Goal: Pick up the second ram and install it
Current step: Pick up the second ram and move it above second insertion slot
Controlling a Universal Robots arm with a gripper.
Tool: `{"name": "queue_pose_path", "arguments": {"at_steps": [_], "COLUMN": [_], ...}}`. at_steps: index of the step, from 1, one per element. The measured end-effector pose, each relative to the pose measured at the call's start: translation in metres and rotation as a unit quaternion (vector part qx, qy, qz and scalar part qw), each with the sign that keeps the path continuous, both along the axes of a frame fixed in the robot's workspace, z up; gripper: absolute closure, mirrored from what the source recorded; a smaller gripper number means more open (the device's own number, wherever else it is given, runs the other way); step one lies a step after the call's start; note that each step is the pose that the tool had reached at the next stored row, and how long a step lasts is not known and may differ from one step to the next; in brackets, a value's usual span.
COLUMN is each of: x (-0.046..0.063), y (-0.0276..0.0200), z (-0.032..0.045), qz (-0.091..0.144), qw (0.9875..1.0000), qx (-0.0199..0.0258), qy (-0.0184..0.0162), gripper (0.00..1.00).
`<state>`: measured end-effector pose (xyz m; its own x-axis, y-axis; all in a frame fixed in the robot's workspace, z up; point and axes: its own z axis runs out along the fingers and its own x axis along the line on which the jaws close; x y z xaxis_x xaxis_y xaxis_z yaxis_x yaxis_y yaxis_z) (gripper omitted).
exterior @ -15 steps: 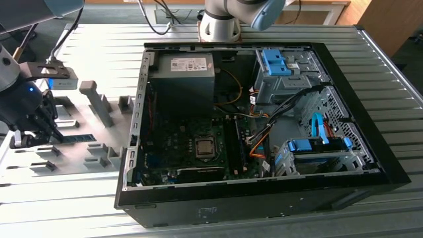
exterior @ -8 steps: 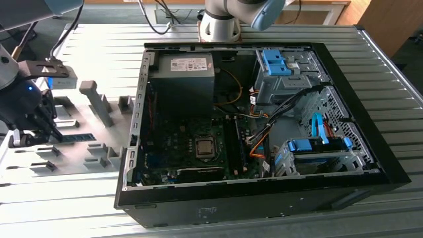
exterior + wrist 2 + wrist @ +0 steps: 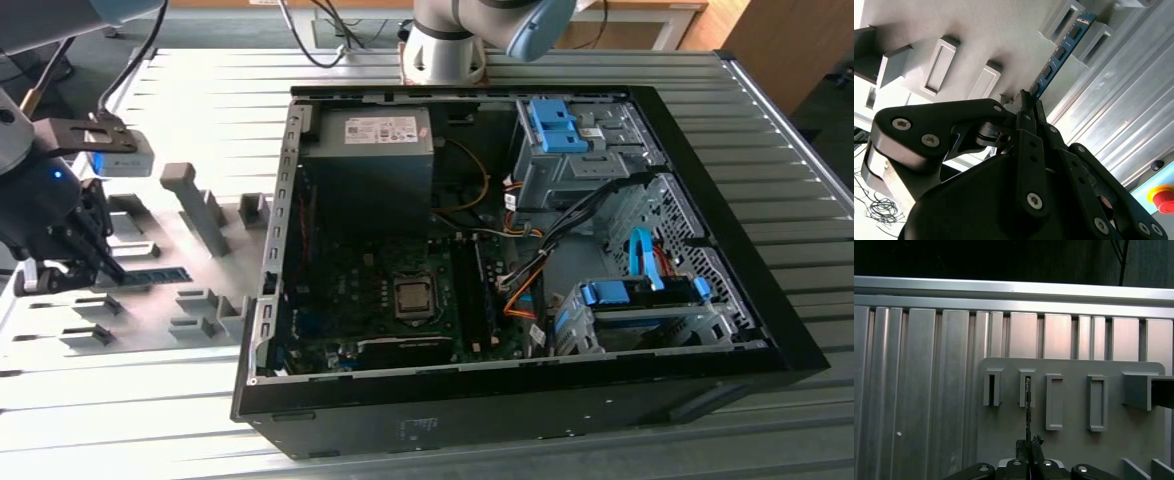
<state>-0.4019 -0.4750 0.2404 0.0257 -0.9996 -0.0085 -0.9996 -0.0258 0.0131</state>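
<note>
At the exterior view's left, the black metal tool (image 3: pixel 1026 99) is pinching the flat blue-green circuit-board stick (image 3: pixel 1061 50) by one end. The stick is held edgewise above a matte grey plastic holder (image 3: pixel 1021 390) on the ribbed aluminium bench (image 3: pixel 134 420), its long axis pointing away from the tool.

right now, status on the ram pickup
Tool shut on the ram stick, near end. Far end hangs above grey holder blocks. Computer case open, apart from it.

Black linkage jaws with silver screws (image 3: pixel 1034 201), on a grey, blue-capped arm (image 3: pixel 447 50).

Ribbed aluminium table (image 3: pixel 787 190) — wooden cabinet (image 3: pixel 785 45) behind, dark teal floor (image 3: pixel 220 28), soft glare.
</note>
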Motion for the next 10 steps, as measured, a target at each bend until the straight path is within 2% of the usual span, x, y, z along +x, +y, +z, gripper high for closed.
{"name": "queue_pose_path", "arguments": {"at_steps": [10], "x": [0.0000], "y": [0.0000], "z": [0.0047], "qz": [0.000], "qw": [1.0000], "qx": [0.0000], "qy": [0.0000], "gripper": [0.86]}}
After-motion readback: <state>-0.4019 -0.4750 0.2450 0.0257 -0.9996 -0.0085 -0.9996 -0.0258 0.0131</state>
